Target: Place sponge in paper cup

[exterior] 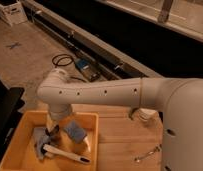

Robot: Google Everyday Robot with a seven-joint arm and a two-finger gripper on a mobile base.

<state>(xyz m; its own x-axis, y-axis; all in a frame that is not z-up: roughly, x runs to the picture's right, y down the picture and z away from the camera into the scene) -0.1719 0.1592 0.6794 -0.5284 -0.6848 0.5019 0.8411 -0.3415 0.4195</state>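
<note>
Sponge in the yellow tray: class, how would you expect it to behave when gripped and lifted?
The sponge looks like soft foam, so it will probably squash under the gripper, now open beside it over the tray. Being a flat-sided block, it should not roll. Small as it is, it is likely light.

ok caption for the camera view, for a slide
Open end effector above the yellow bin beside the blue sponge, paper cup partly hidden by the arm

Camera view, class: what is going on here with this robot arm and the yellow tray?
The robot's arm reaches over the yellow tray, its tool open, still well above the pale cloth and the blue sponge. It holds nothing. The sponge lies in the tray; the white paper cup stands on the wooden table, partly behind the arm.
</note>
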